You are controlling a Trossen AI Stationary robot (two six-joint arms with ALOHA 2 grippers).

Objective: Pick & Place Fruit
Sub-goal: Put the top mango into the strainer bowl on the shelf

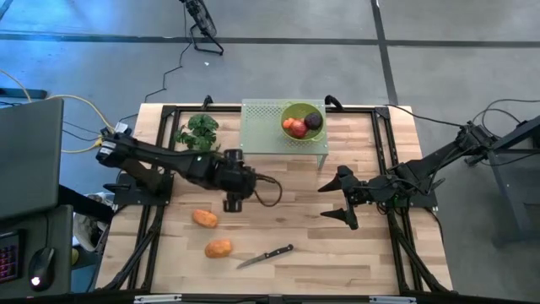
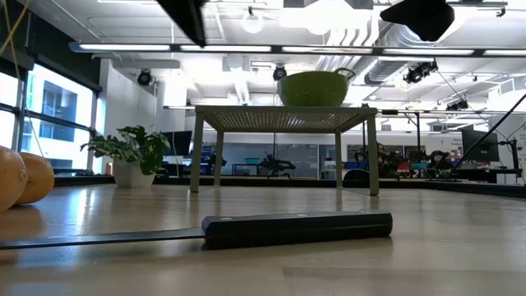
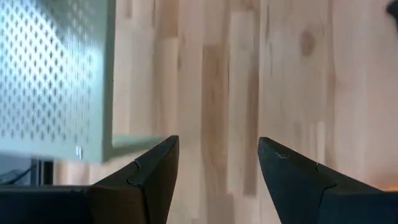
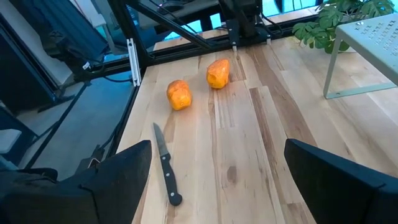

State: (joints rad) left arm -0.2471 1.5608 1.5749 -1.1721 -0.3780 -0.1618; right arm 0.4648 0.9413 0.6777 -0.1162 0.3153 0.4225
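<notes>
While the left hand is hovering over the middle of the worktop with its fingers parted and nothing between them, the nearer trouble is lying just below it. Two orange fruits are sitting on the wood toward the near left: one just beside that hand, the other nearer the front edge. Being oval and smooth, they are likely to roll if a finger is nudging one from the side instead of straddling it. One black-handled knife is lying close to the nearer orange fruit, so a low sweep may be knocking it. The right hand is waiting at the right with its fingers spread wide and empty.

One green bowl is standing on one perforated green stand at the far side, already holding a red fruit and a dark purple fruit; a careless drop could be bouncing off its rim. One leafy green potted plant is standing to the stand's left.
</notes>
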